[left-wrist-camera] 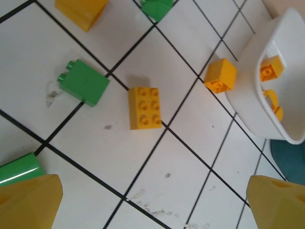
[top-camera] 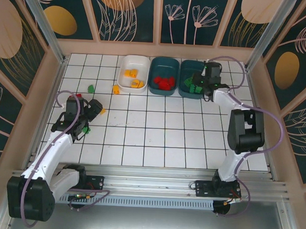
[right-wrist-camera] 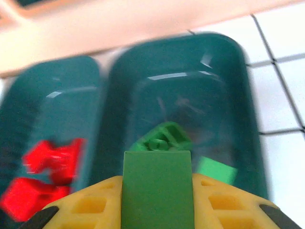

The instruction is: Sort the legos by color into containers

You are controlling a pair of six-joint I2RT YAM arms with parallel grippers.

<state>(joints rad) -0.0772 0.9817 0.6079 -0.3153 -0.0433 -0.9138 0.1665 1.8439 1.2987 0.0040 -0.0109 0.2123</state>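
**Overhead view.** Three bins stand in a row along the far edge of the worktop (top-camera: 183, 137). The white bin (top-camera: 138, 62) is on the left and contains yellow bricks (top-camera: 130, 71). The middle teal bin (top-camera: 163, 67) contains red bricks (top-camera: 164, 83). The right teal bin (top-camera: 189, 70) contains green bricks (top-camera: 190, 87). The right end effector (top-camera: 200, 86) is over the right teal bin. The left end effector (top-camera: 92, 112) is low over the worktop near the left edge, among loose bricks.

**Right wrist view.** This view gives detail the overhead view cannot resolve. A held green brick (right-wrist-camera: 157, 183) is clamped between the yellow fingers (right-wrist-camera: 90, 207), which are pressed against its two sides. It hangs above the inside of the right teal bin, over the green bricks lying there. The picture is blurred.

**Left wrist view.** The left end effector's two fingers are spread wide at the lower corners, with nothing between them and nothing touched. A six-stud yellow brick (left-wrist-camera: 145, 108) lies on the worktop ahead of the gap between them. A loose green brick (left-wrist-camera: 84, 82) is to its left and apart from it. Another single yellow brick (left-wrist-camera: 220, 75) sits just beside the white bin's wall; whether it touches the wall cannot be determined.
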